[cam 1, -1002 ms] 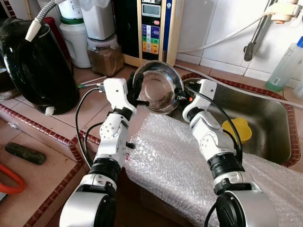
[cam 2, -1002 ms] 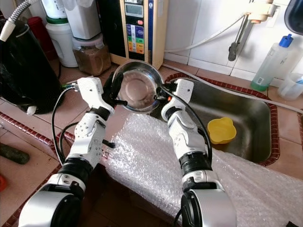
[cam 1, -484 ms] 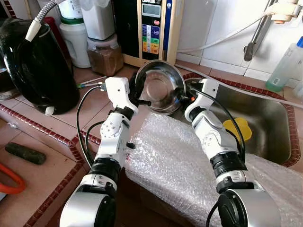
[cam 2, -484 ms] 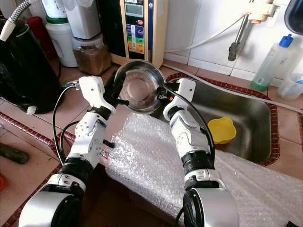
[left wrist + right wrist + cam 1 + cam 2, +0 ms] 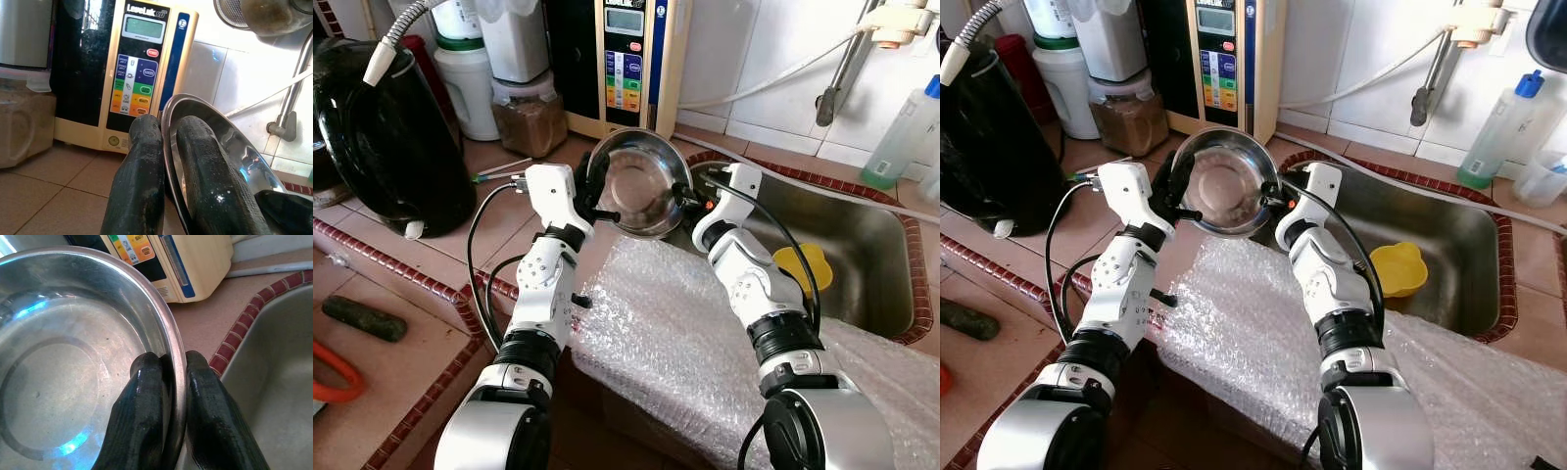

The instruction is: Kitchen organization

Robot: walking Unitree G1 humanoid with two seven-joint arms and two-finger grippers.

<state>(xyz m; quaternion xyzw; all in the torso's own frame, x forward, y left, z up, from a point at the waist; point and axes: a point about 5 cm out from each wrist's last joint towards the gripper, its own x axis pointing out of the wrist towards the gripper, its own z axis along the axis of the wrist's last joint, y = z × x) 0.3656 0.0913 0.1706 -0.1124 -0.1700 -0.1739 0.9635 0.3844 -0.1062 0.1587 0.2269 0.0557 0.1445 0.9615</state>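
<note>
1. At the far left of the tiled tabotop stands a black kettle [image 5: 386, 132]; near it, at the left edge, lie a dark stick-like object [image 5: 365, 317] and part of an orange loop [image 5: 333, 374].
2. Farther back, against the wall, stand a white jug with a green lid [image 5: 468, 83], a jar of brown powder [image 5: 530, 113] and a cream-and-black water ionizer [image 5: 625, 64] with a display and coloured buttons.
3. The left gripper [image 5: 590, 191] is raised above the tabletop, in front of the ionizer. Its two black fingers [image 5: 139, 186] pinch the left rim of the steel bowl [image 5: 641, 181]: one finger lies on the outside of the wall, the other inside, with the rim running between them.
4. The steel bowl is held off the tabletop, tipped on edge so that its hollow faces the robot. It hangs between the two grippers, just left of the sink's far left corner and beyond the bubble wrap [image 5: 695, 343].
5. The right gripper [image 5: 690, 199] grips the opposite, right rim. Its fingers [image 5: 142, 416] close on the bowl's wall, one inside and one outside, the rim between them.
6. The bubble wrap sheet covers the near tabletop under both arms and runs off to the right.
7. The steel sink [image 5: 871, 245], edged with red tiles, lies to the right; a yellow scalloped cup [image 5: 803, 266] sits in it.
8. A tap [image 5: 847, 69] and a white hose [image 5: 764, 83] hang on the far wall, and a clear bottle with a blue cap [image 5: 906, 132] stands at the far right.
</note>
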